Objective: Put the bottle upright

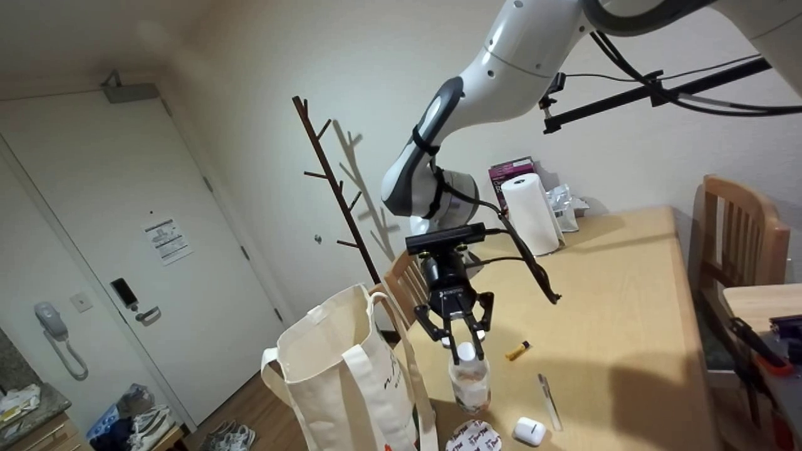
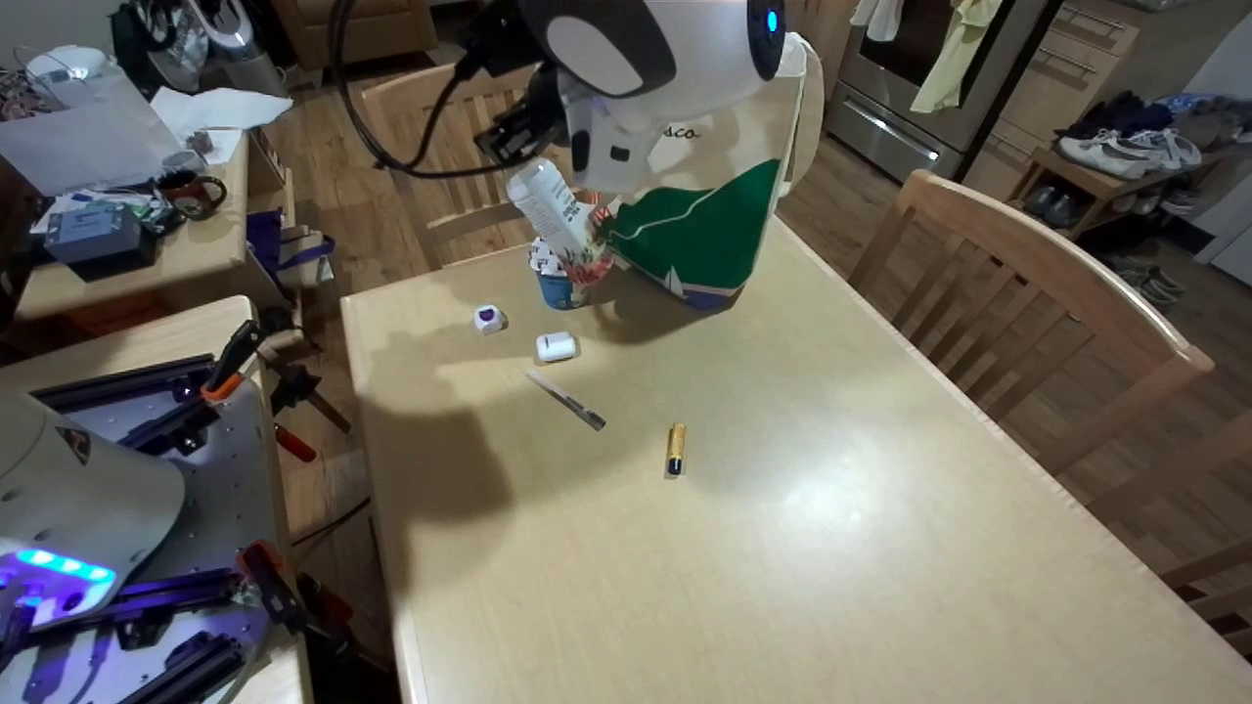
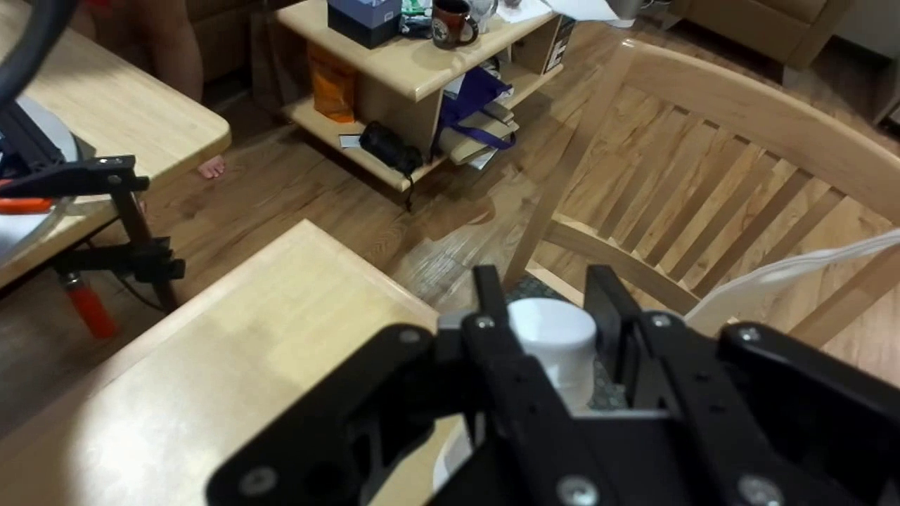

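Pinching a tilted bottle point(image 2: 559, 220) by its white cap point(image 3: 552, 327) near the surface's edge point(image 2: 421, 289), the claw point(image 1: 468, 359) presumably prevents a fall.

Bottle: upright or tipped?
Tilted, top up. The bottle slants clearly in an exterior view; in the wrist view its white cap sits between the end effector's fingers. It doesn't touch the table.

In an exterior view you've got glare point(image 2: 827, 501) on the table point(image 2: 743, 606), right of a big shadow point(image 2: 445, 464); wrist view's gripper point(image 3: 547, 299) looks kinda blurry.
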Robot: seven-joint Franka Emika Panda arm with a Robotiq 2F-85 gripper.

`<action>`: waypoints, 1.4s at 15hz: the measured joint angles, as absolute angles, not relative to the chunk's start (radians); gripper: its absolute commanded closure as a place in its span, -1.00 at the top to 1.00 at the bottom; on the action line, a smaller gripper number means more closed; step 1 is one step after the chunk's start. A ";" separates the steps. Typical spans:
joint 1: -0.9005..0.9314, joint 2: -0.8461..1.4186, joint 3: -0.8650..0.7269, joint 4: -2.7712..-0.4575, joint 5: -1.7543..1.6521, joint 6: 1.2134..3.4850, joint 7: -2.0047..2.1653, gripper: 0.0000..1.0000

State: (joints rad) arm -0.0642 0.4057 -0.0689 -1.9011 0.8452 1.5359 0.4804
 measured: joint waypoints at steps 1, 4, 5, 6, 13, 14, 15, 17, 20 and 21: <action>-0.064 0.402 -0.070 -1.906 0.851 1.536 0.480 -0.33; -0.063 0.398 -0.075 -1.909 0.856 1.537 0.491 -0.83; -0.061 0.397 -0.084 -1.912 0.866 1.552 0.521 -0.83; -0.061 0.395 -0.096 -1.921 0.885 1.568 0.543 -0.83; -0.108 0.293 -0.190 -2.180 1.072 1.632 0.539 -0.33; -0.118 0.282 -0.198 -2.219 1.113 1.640 0.517 -0.33; -0.125 0.274 -0.203 -2.248 1.139 1.650 0.501 -0.33; -0.131 0.262 -0.205 -2.275 1.153 1.657 0.491 -0.83; -0.131 0.267 -0.206 -2.267 1.151 1.644 0.486 -0.83; -0.134 0.271 -0.207 -2.257 1.151 1.627 0.464 -0.83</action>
